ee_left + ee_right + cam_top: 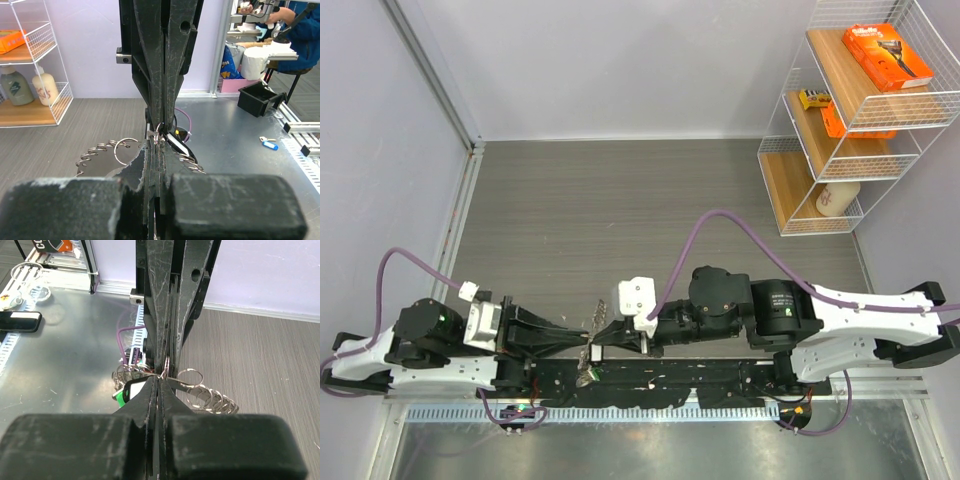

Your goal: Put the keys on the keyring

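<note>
My two grippers meet tip to tip over the table's near edge. The keyring (588, 358) hangs between them, a thin silver ring with several small silver rings (212, 401) fanned out and a bright green tag (119, 397). My left gripper (157, 143) is shut on the keyring, with fanned rings (97, 152) showing to its left and a black-headed piece (179, 143) to its right. My right gripper (163, 378) is shut on the same ring from the opposite side. Which part of the ring each grips is hidden by the fingers. In the top view the left gripper (578, 338) and right gripper (607, 334) almost touch.
A white wire shelf (850, 120) stands at the back right with an orange box (886, 55) and a bottle (832, 198). A metal strip (620, 440) runs along the near edge. The grey wood-grain tabletop (650, 200) stretches behind the arms.
</note>
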